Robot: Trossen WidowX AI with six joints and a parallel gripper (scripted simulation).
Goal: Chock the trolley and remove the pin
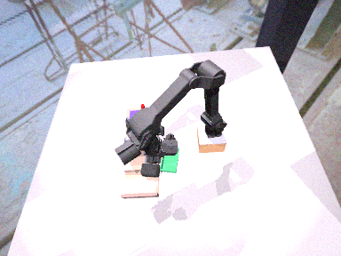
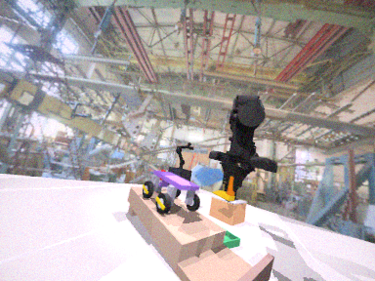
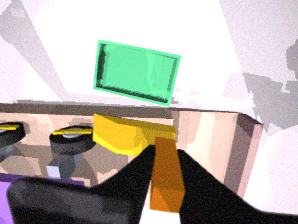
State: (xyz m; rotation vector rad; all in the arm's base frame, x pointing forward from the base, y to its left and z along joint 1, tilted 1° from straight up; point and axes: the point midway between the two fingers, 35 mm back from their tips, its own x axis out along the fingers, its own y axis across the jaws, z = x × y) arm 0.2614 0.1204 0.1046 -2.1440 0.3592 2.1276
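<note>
My gripper [image 3: 164,152] [image 2: 233,181] is shut on the orange handle [image 3: 167,172] of the yellow chock [image 3: 127,136] [image 2: 224,195]. In the wrist view the chock is over the ramp [image 3: 200,132] [image 2: 161,229], just downhill of a trolley wheel [image 3: 72,140]; the exterior view shows it raised. The purple-decked trolley [image 2: 176,180] [image 1: 133,113] stands on the upper ramp. The red head of the stop pin [image 1: 142,107] shows at the uphill end. The green tray [image 3: 135,72] [image 1: 169,169] [image 2: 232,239] lies beside the ramp. The arm hides the fingers in the top view.
A tan-orange block [image 1: 210,147] [image 2: 227,211] stands at the arm's base, past the tray. A raised end board [image 3: 242,155] [image 2: 264,270] closes the ramp's downhill end. A dark bent post [image 2: 182,161] shows behind the trolley in the exterior view.
</note>
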